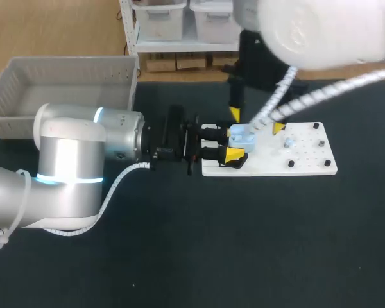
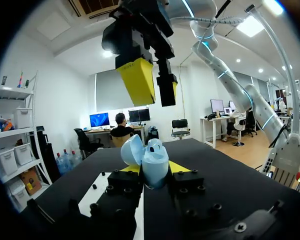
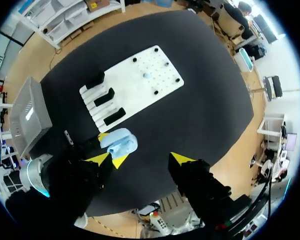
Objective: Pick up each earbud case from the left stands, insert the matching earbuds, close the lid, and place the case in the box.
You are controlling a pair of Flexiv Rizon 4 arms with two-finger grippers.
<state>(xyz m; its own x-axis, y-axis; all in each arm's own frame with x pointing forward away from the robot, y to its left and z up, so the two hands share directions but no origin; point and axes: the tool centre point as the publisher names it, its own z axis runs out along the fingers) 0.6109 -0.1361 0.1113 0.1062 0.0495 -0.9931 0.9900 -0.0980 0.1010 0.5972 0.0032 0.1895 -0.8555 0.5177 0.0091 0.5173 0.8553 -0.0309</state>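
The left gripper (image 1: pixel 235 145) is closed on a pale blue, rounded plastic earbud case (image 1: pixel 242 137), one yellow-tipped finger on each side of the case; the case's lid stands open, tilted back to one side of the body (image 2: pixel 155 167). It is held above the near end of a flat white perforated board (image 1: pixel 308 163) that lies on the black table (image 1: pixel 244 250). The right gripper (image 3: pixel 141 159) hangs above with its jaws spread wide and nothing between them. In the left wrist view it sits over the case, well apart from it (image 2: pixel 156 85); in its own view the case (image 3: pixel 119 142) lies just ahead of one of its fingers. On the board, three black block stands (image 3: pixel 104 97) sit in a row at the end nearer the left arm; a small pale earbud (image 3: pixel 146 75) rests among the holes towards the other end. A grey slatted plastic box (image 1: pixel 64 80) stands at the table's far left corner, apart from the board.
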